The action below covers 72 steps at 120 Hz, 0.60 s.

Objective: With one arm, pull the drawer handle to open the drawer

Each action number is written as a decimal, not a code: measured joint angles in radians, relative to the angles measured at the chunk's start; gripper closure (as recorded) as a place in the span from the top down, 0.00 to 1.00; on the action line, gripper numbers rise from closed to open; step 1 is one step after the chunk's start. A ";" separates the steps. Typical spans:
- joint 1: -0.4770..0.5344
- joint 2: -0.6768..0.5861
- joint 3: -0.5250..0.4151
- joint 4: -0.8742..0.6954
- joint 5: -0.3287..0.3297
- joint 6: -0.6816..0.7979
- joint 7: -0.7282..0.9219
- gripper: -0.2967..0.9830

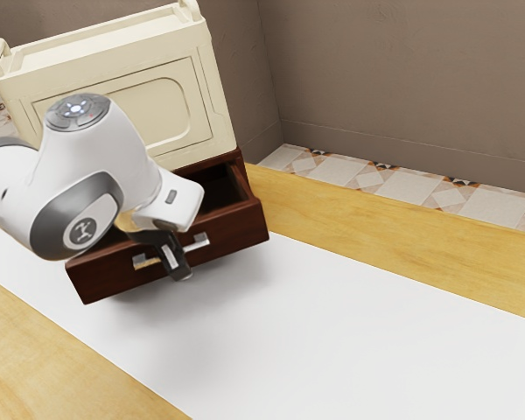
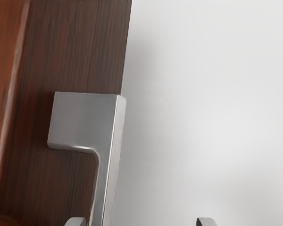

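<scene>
1. The drawer (image 1: 239, 240), dark reddish-brown wood, stands partly out of its cabinet (image 1: 237, 168), and a stretch of its hollow inside shows between the front and the cabinet.
2. Its silver handle (image 1: 198, 242) sits on the drawer's front face, a squared bracket whose two ends show on either side of the black pincer.
3. The pincer (image 1: 178, 267) reaches down at the middle of the handle. In the wrist view its two fingertips (image 2: 75, 221) are spread well apart, with the handle's bar running between them, near one tip and well away from the other.
4. The white-and-grey arm (image 1: 79, 197) comes in from the exterior view's left and covers part of the drawer and cabinet.
5. Above the drawer rises a cream box (image 1: 212, 96), with a framed, rounded panel on its front and a raised loop at each end of its top.
6. A white sheet (image 1: 332, 337) lies in front of the drawer, along the yellow wooden counter (image 1: 367, 220).
7. Beyond the counter are patterned floor tiles (image 1: 433, 192) and a plain grey-brown wall (image 1: 411, 79).
</scene>
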<state>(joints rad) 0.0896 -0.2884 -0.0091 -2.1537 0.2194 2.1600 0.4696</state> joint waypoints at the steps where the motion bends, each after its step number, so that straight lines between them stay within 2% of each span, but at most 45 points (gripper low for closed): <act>1: 0.000 0.000 -0.001 0.000 -0.001 0.000 0.000 0.43; 32: 0.000 -0.014 -0.027 -0.001 -0.028 -0.018 -0.004 0.42; 72: -0.001 -0.015 -0.031 0.006 -0.039 -0.033 -0.005 0.48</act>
<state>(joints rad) 0.0888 -0.3034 -0.0399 -2.1476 0.1802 2.1274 0.4647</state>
